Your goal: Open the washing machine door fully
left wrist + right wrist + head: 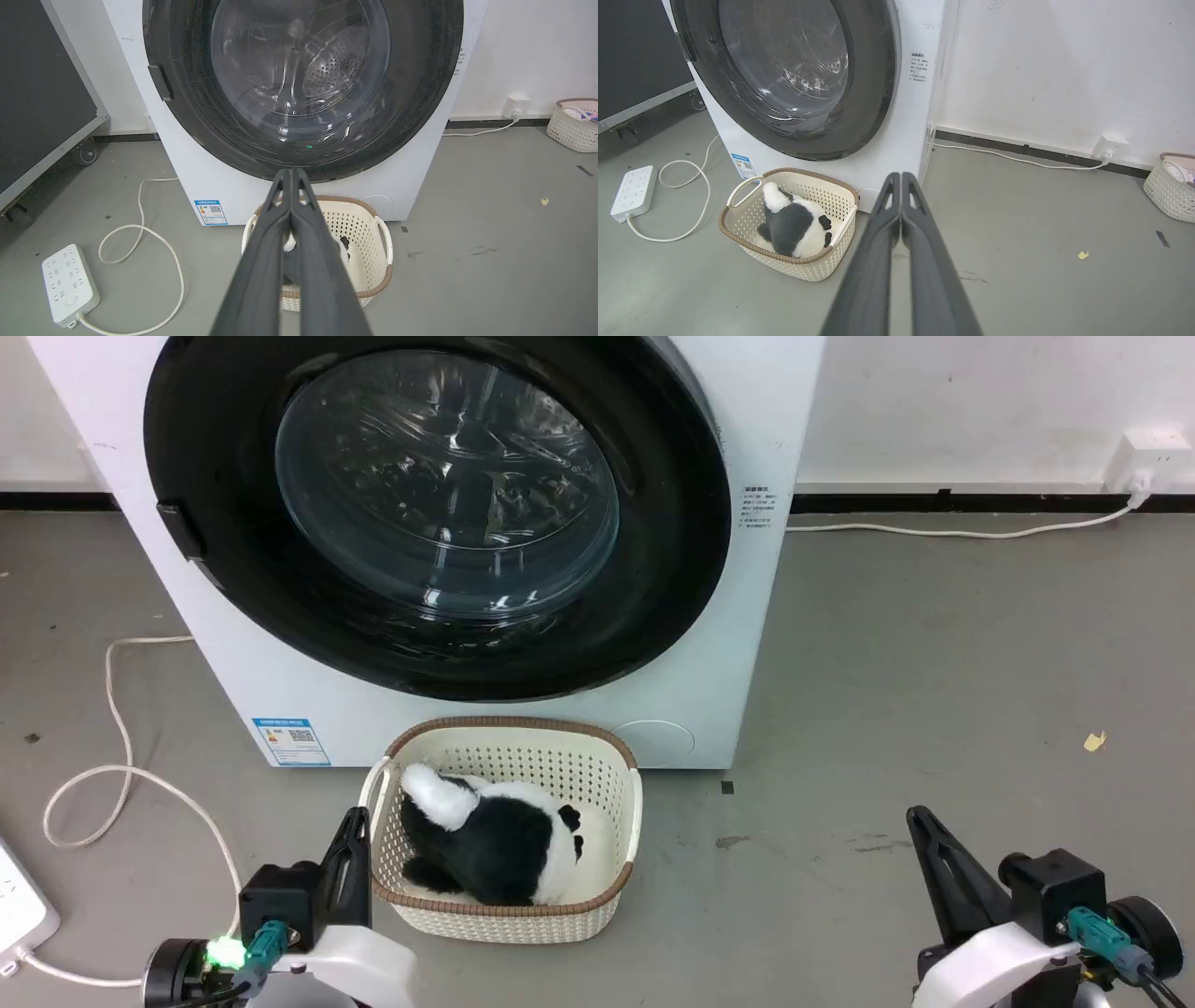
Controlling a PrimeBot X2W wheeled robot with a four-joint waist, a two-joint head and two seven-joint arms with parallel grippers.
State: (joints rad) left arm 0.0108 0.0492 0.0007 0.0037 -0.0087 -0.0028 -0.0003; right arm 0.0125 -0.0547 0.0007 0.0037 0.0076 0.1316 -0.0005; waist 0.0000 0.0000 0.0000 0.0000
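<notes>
The washing machine door (439,513) lies flat against the front of the washing machine (738,644), closed, with its clear glass bowl at the centre and the steel drum dimly visible behind it. A dark latch piece (177,527) sits on the door's left edge. A blue sticker (290,740) is low on the machine's front, at the left.

On the floor (934,663), just in front of the machine and below the door, stands a cream basket (504,726) holding a black-and-white plush panda (495,845).

The left hand (356,814) is low, just beside the basket's left rim. In the left wrist view its fingers (261,261) are pressed together, holding nothing and pointing at the door's lower edge. The right hand (918,814) is over bare floor, well apart from the machine and basket. Its fingers (873,261) are likewise pressed together and empty.

To the left, a white cable (121,775) loops across the floor to a power strip (70,283). A second basket (1169,193) stands by the wall at the far right.
</notes>
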